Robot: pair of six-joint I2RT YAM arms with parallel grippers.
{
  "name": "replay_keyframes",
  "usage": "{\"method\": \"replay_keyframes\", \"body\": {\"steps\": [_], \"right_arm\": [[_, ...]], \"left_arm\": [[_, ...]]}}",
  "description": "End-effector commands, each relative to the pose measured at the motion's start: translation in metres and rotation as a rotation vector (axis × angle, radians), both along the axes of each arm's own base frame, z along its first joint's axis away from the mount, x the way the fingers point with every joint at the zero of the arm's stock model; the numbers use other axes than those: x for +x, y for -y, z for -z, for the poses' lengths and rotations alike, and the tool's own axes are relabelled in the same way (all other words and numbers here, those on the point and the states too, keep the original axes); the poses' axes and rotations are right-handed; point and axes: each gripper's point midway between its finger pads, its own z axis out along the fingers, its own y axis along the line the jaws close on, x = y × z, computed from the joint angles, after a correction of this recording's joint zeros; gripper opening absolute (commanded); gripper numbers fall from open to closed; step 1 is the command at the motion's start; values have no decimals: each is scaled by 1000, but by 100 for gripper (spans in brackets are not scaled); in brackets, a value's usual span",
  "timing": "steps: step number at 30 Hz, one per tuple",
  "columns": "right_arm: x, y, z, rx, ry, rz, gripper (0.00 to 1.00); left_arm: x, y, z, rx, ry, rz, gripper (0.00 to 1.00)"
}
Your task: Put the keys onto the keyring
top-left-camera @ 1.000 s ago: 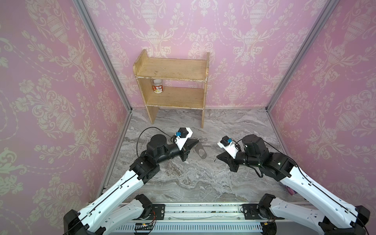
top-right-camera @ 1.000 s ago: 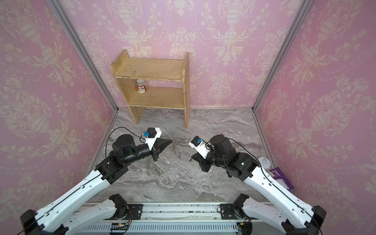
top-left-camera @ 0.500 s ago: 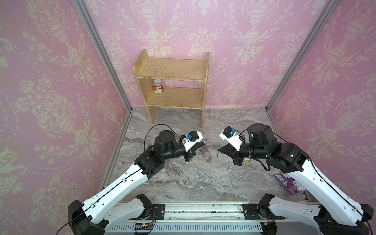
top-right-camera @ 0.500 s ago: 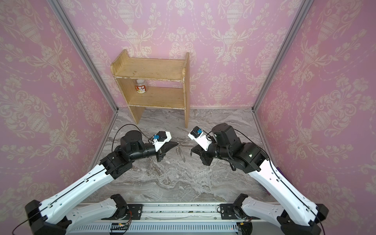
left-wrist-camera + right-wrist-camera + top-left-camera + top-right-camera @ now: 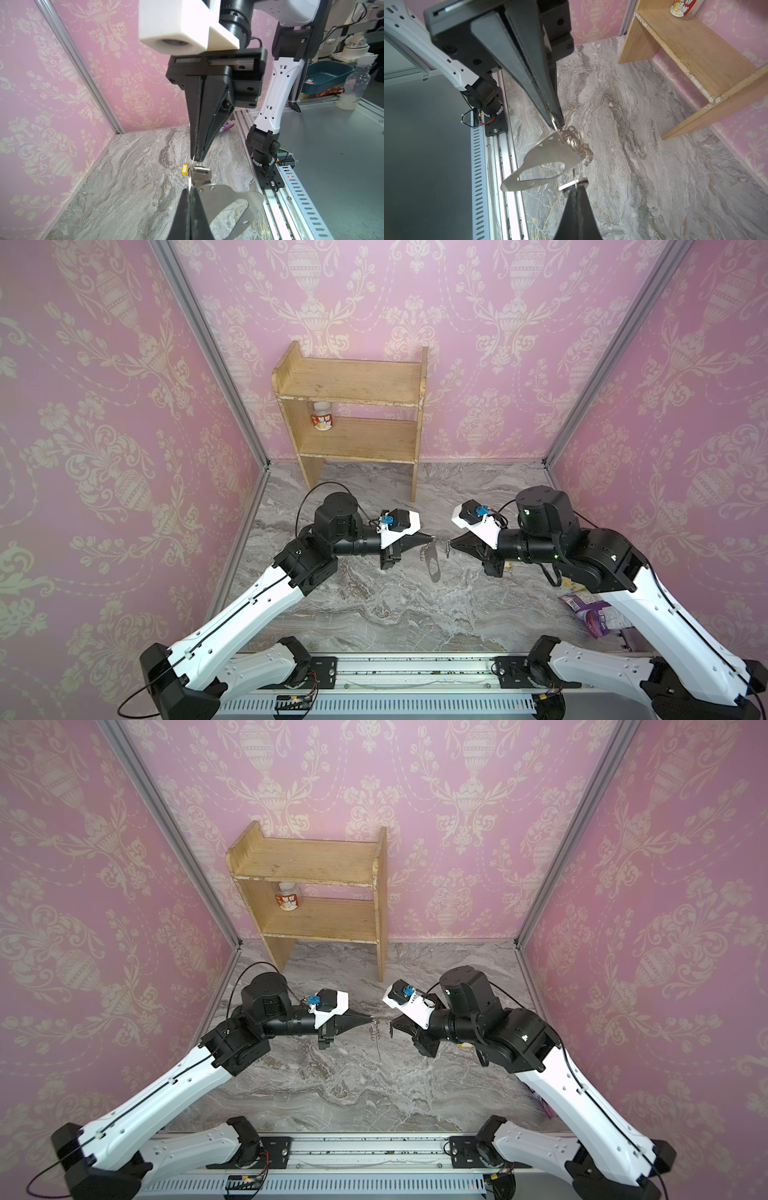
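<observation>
The keyring [image 5: 550, 151] hangs in the air above the worktop [image 5: 374, 605], between the two arms, dangling from one of its small rings. The left claw [image 5: 430, 536] is pressed together on that ring. Just beside it, the right claw [image 5: 454, 542] pinches a thin ring carrying a metal key [image 5: 200, 173]. A yellow tag [image 5: 184, 170] lies on the worktop below the right arm.

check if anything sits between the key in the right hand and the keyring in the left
Nothing visible does. The key hangs from the right hand and the keyring from the left hand, with only open air between them.
</observation>
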Motion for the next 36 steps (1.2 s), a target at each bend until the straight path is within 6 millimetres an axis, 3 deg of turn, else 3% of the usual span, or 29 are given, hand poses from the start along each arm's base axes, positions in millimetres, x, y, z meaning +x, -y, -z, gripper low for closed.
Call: {"method": "replay_keyframes", "body": {"steps": [1,10,36], "right_arm": [[-17,6,-16,2,87,-94,0],[-34,11,-30,1,86,-152,0],[-22,12,-34,11,69,-71,0]], "left_arm": [[-22,4,-20,-50,-25,129,0],[-26,14,-23,-68,-106,219,0],[-20,21,-21,-50,-100,233,0]]}}
